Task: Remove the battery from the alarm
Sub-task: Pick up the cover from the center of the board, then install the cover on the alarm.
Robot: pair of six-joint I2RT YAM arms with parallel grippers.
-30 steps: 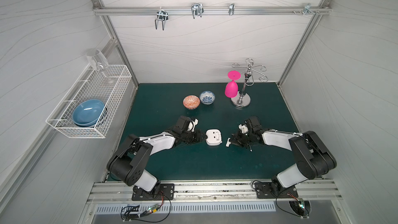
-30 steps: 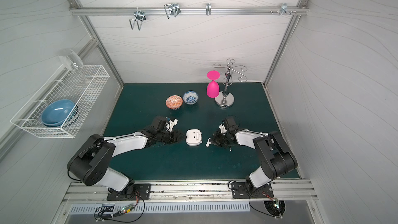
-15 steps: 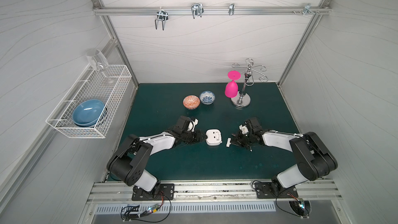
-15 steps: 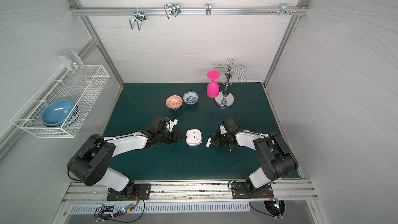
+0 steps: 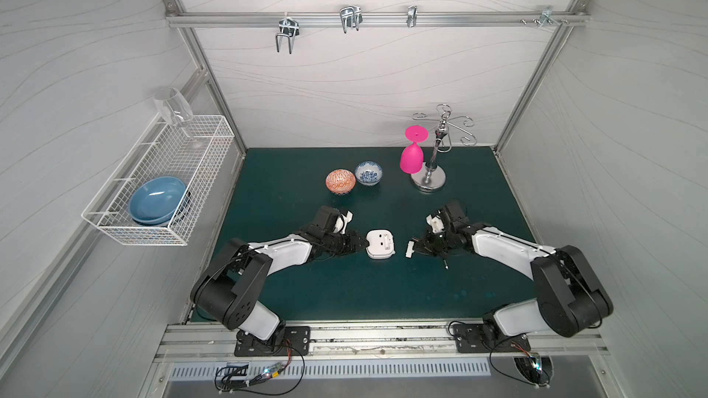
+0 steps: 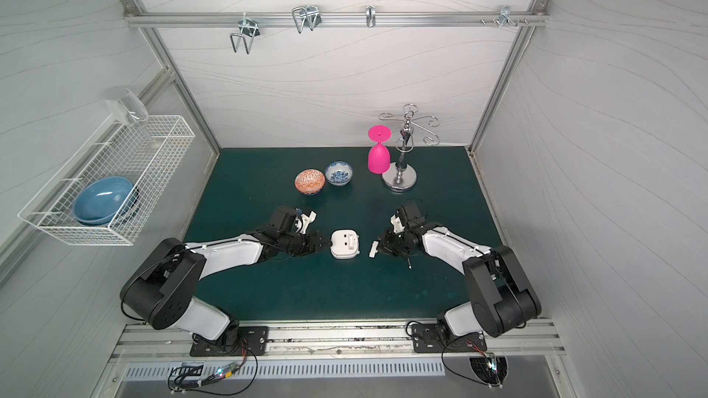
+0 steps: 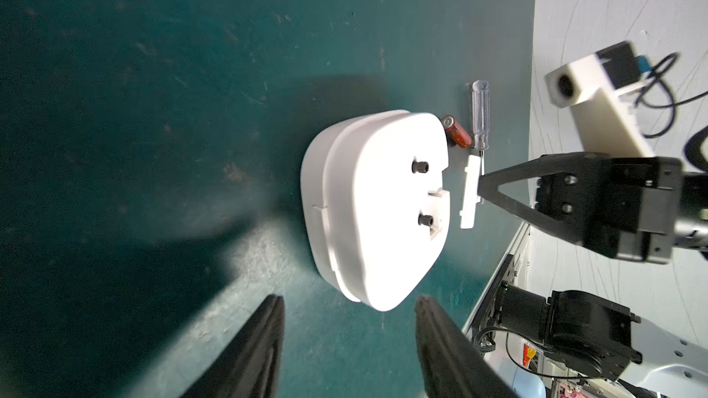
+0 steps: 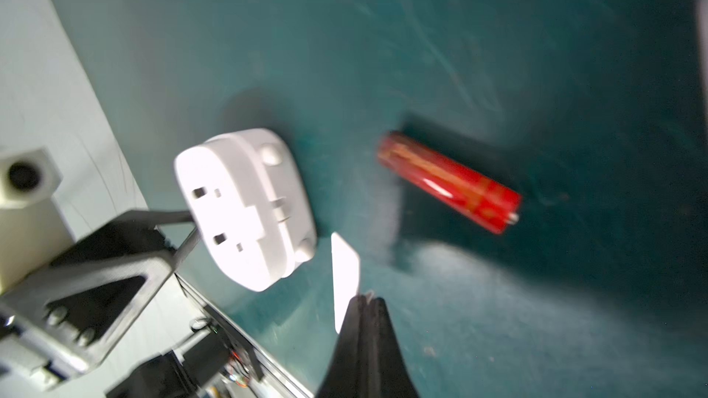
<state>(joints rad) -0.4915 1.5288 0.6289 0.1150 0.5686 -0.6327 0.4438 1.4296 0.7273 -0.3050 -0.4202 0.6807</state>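
Note:
The alarm (image 5: 380, 244) (image 6: 345, 244) lies face down on the green mat, its white back with the recess up (image 7: 367, 208) (image 8: 245, 204). The battery (image 8: 448, 181), a red cylinder, lies loose on the mat beyond the alarm, next to a clear-handled screwdriver (image 7: 480, 109); it also shows in the left wrist view (image 7: 456, 132). My left gripper (image 5: 360, 245) (image 7: 348, 298) stands open just left of the alarm, holding nothing. My right gripper (image 5: 415, 248) (image 8: 367, 294) is shut, its tips against a small white cover piece (image 8: 344, 281) (image 7: 470, 197) right of the alarm.
At the back stand an orange patterned bowl (image 5: 340, 181), a blue-and-white bowl (image 5: 368, 173), an upturned pink goblet (image 5: 412, 156) and a metal stand (image 5: 429, 179). A wire basket (image 5: 207, 135) with a blue bowl hangs on the left wall.
The right gripper has moved the white cover piece slightly right, away from the alarm. The left arm and the alarm have not moved.

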